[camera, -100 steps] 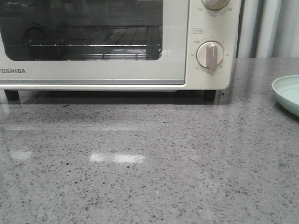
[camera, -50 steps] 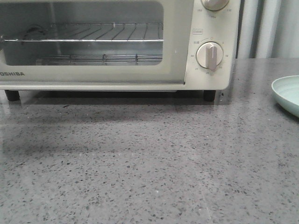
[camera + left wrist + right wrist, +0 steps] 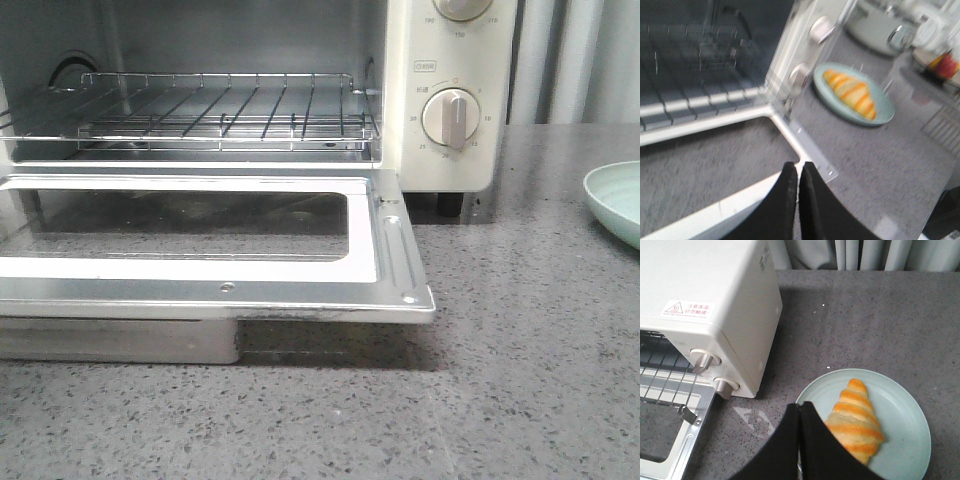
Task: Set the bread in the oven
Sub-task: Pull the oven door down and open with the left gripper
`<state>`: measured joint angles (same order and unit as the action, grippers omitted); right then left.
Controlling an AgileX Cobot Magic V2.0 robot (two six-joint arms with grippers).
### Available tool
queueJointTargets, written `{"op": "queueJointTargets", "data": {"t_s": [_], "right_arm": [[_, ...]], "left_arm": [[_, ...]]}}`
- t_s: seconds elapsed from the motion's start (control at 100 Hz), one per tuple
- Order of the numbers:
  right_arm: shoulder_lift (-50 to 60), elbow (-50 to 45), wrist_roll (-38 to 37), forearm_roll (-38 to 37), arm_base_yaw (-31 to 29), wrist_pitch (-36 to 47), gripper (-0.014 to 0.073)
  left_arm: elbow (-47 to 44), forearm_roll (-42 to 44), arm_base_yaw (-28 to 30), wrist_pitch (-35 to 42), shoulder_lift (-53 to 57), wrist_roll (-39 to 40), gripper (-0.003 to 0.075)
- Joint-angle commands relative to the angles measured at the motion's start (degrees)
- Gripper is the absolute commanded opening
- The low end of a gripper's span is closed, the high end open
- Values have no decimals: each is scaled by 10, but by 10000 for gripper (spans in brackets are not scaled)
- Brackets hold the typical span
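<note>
The cream oven stands with its glass door dropped flat over the counter, and the wire rack inside is bare. The bread, orange with pale stripes, lies on a pale green plate to the right of the oven; the bread also shows in the left wrist view. My left gripper is shut and empty above the door's front right corner. My right gripper is shut and empty over the plate's near rim, just beside the bread. Neither gripper shows in the front view.
The plate's edge sits at the right of the grey speckled counter. Two beige dials stick out from the oven's front. A pale pot and a red item stand further off. Curtains hang behind.
The oven door has swung from shut down to fully open, lying flat over the counter and baring the rack.
</note>
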<state>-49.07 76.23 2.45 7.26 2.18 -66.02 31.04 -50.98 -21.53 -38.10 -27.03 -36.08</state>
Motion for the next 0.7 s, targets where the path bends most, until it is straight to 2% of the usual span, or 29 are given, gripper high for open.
{"op": "queueJointTargets", "data": {"t_s": [0.0,0.13,0.26,0.33,0.44,0.53,0.57,0.69], "right_arm": [[0,19,8,2,0,16,-76],[0,19,8,-40,0,-16,-76],[-1,17,8,-121,-1,-57,-29],[-1,14,-8,-144,-1,-64,59],[-1,-3,-14,-145,-1,-64,293],[-8,-27,-14,-145,-1,-64,428],[-13,-40,-14,-145,-1,-65,454],[-39,-75,-20,-145,-1,-53,453]], "left_arm": [[29,-29,2,30,27,8,-22],[52,-13,2,81,67,8,-22],[92,68,2,128,84,14,-22],[111,103,2,140,84,23,-22],[124,119,2,164,82,28,-22],[124,125,2,174,82,28,-21],[124,128,2,176,82,28,-22],[124,128,2,176,82,28,-21]]}}
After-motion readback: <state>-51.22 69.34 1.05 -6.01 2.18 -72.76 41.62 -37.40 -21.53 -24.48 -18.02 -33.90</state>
